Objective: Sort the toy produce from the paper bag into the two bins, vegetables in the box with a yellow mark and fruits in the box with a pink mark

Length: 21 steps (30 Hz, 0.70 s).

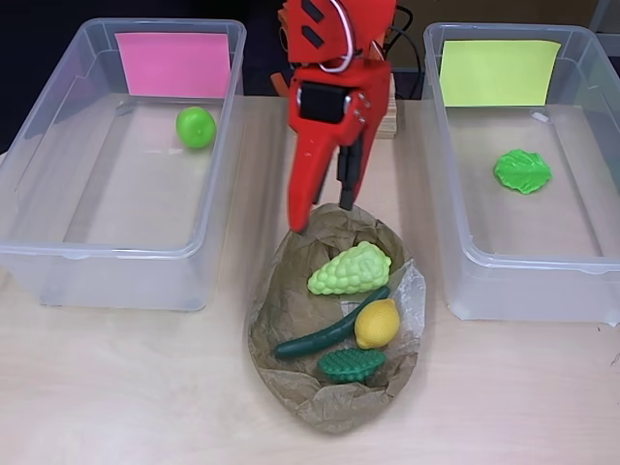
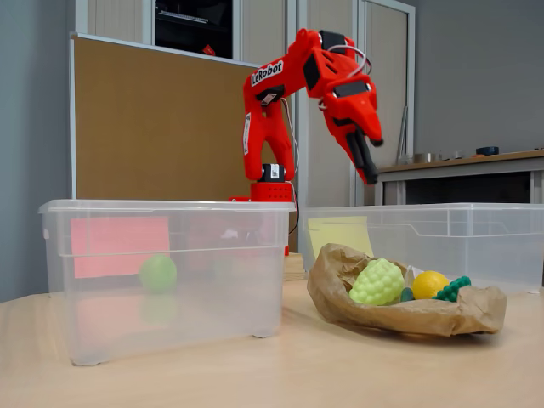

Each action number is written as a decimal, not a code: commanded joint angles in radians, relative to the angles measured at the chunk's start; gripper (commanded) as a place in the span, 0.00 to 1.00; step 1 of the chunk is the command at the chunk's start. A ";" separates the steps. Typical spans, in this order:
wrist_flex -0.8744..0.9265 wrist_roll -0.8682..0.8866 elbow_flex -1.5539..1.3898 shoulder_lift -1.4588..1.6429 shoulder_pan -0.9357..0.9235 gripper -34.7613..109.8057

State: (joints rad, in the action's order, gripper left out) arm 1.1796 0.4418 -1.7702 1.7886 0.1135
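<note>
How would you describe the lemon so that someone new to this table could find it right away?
Start at the crumpled brown paper bag lying open on the table between the two clear bins, below the red arm in the overhead view. Four toys lie in it; the lemon sits toward the bag's right side, just below the dark green cucumber. It is the only yellow piece there, smooth and oval; its neighbours are all green.

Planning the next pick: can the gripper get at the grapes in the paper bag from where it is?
Probably yes. The gripper hangs open above the bag's far rim, and the grapes lie on top, uncovered, with only the cucumber touching their lower edge.
</note>
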 commanded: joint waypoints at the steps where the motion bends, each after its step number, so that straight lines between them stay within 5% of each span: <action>1: -0.066 -0.032 -0.087 -0.009 0.083 0.52; 21: -0.348 0.075 -0.373 -0.222 0.089 0.58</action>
State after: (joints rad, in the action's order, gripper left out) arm 0.8590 0.4863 -2.1491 1.5938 0.1749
